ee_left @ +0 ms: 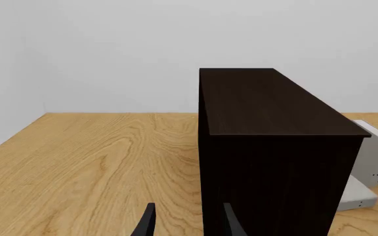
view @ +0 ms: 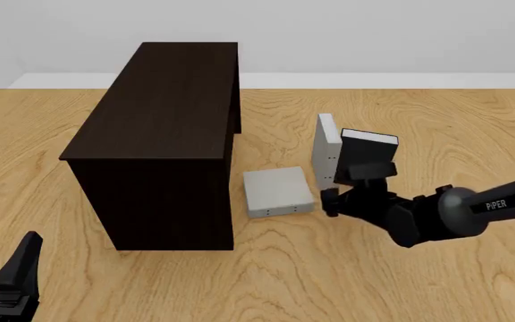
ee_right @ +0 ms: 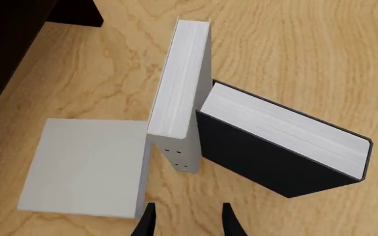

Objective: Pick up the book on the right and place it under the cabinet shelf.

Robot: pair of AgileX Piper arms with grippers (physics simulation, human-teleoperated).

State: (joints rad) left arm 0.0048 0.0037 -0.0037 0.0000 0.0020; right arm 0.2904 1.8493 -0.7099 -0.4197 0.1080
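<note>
The book point(view: 327, 149) is a thin pale grey hardcover standing upright on the table, with dots low on its spine point(ee_right: 179, 157) and white page edges facing up. A black-covered book point(view: 369, 149) leans against its right side. The cabinet shelf point(view: 163, 114) is a long, very dark brown box to the left, also seen in the left wrist view point(ee_left: 267, 147). My right gripper point(view: 331, 201) is open just in front of the upright book's near end, with nothing between its fingers point(ee_right: 148, 222). My left gripper point(view: 3, 268) is open at the near left, beside the cabinet's front corner.
A second pale grey book point(view: 277, 191) lies flat between the cabinet and the upright book, close to my right gripper's left finger. The wooden table point(view: 436, 114) extends to a white wall behind. The right arm point(view: 445, 215) comes in from the right edge.
</note>
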